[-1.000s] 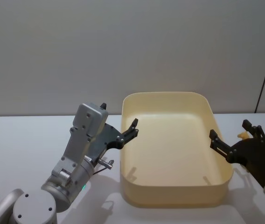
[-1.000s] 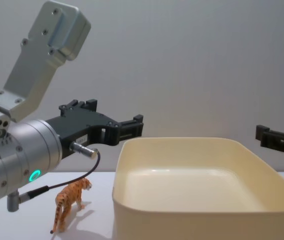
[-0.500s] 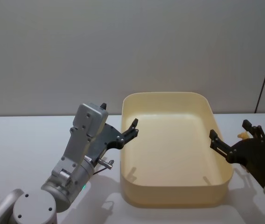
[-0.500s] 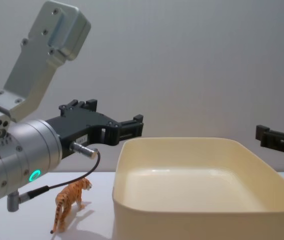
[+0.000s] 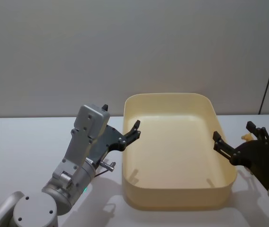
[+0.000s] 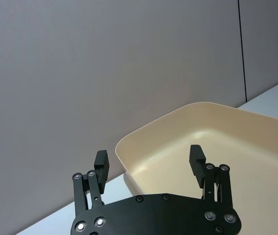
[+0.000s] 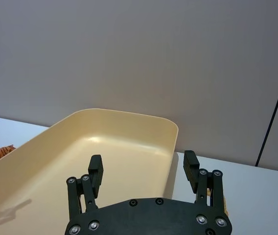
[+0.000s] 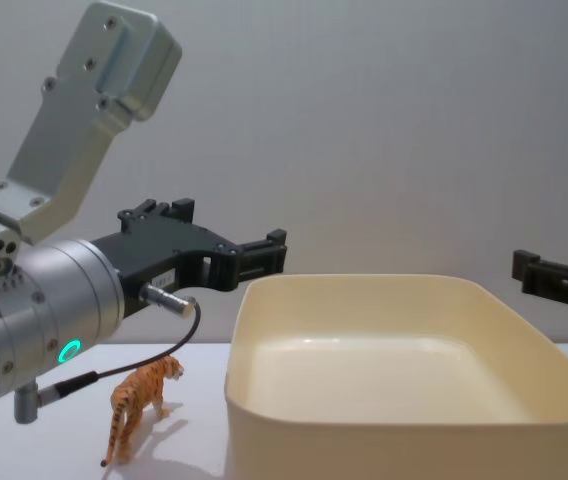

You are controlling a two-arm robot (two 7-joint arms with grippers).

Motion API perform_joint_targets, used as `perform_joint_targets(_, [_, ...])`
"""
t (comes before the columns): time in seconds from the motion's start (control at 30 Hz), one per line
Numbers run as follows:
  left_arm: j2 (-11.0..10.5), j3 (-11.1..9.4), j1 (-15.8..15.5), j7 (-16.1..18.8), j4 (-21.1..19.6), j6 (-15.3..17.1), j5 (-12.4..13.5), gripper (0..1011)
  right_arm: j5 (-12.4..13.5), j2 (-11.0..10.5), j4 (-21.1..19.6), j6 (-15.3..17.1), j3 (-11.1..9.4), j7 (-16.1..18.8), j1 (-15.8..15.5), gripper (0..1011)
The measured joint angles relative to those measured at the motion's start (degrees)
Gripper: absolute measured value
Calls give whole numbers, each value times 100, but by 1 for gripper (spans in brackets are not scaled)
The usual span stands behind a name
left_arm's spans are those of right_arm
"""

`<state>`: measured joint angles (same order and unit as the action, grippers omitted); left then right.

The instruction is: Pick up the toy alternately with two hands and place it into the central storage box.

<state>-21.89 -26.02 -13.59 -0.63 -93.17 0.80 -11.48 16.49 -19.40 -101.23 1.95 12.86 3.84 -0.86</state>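
The left claw [image 6: 149, 156] hangs open above the table [image 5: 25, 142], its two black fingers [image 6: 101, 164] set wide apart with nothing between them. It sits at about rim height just beside the left wall of the box [image 5: 177, 201], and its fingertips point across that rim. Behind it, the thick silver arm [image 8: 54, 300] slopes down toward the table's near edge, with a green light ring [image 8: 69, 350] glowing on it and a thin black cable [image 8: 149, 362] looping beneath.

The right claw [image 7: 143, 160] is open too and grips nothing, its fingers [image 7: 190, 166] well apart. It hovers at the box's right wall, with one fingertip over the rim.

The large cream box stands in the middle of the table, its far wall close to the table's far edge.

A small orange striped toy tiger [image 8: 142, 400] stands upright on the table to the left of the box, near its left wall and below the left arm, apart from the claw. A small tan toy [image 5: 245, 137] sits on the table to the right of the box, beside the right claw; I cannot tell what kind of toy it is.
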Motion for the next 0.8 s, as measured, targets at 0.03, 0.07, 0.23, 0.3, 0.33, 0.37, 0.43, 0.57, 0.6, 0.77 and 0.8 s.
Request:
perform_joint_targets(0.03, [0, 0, 0, 0, 0, 0, 0, 1001, 4, -5, 0, -1, -4, 1, -2, 1001])
perform_joint_targets(0.07, [0, 0, 0, 0, 0, 0, 0, 1001, 9, -12, 0, -1, -10, 3, -4, 1001])
perform_joint_targets(0.23, [0, 0, 0, 0, 0, 0, 0, 1001, 83, -112, 0, -26, -91, 54, -44, 1001])
perform_joint_targets(0.3, [0, 0, 0, 0, 0, 0, 0, 1001, 134, -191, 0, -36, -149, 91, -73, 1001])
perform_joint_targets(0.33, [0, 0, 0, 0, 0, 0, 0, 1001, 134, -191, 0, -36, -149, 91, -73, 1001])
perform_joint_targets(0.37, [0, 0, 0, 0, 0, 0, 0, 1001, 169, -242, 0, -38, -188, 116, -96, 1001])
perform_joint_targets(0.43, [0, 0, 0, 0, 0, 0, 0, 1001, 209, -313, -1, -39, -238, 140, -131, 1001])
perform_joint_targets(0.57, [0, 0, 0, 0, 0, 0, 0, 1001, 358, -525, -39, -32, -389, 208, -266, 1001])
perform_joint_targets(0.6, [0, 0, 0, 0, 0, 0, 0, 1001, 385, -558, -50, -28, -415, 216, -293, 1001])
perform_joint_targets(0.77, [0, 0, 0, 0, 0, 0, 0, 1001, 590, -815, -152, 25, -610, 241, -521, 1001])
perform_joint_targets(0.8, [0, 0, 0, 0, 0, 0, 0, 1001, 615, -848, -165, 34, -637, 241, -553, 1001])
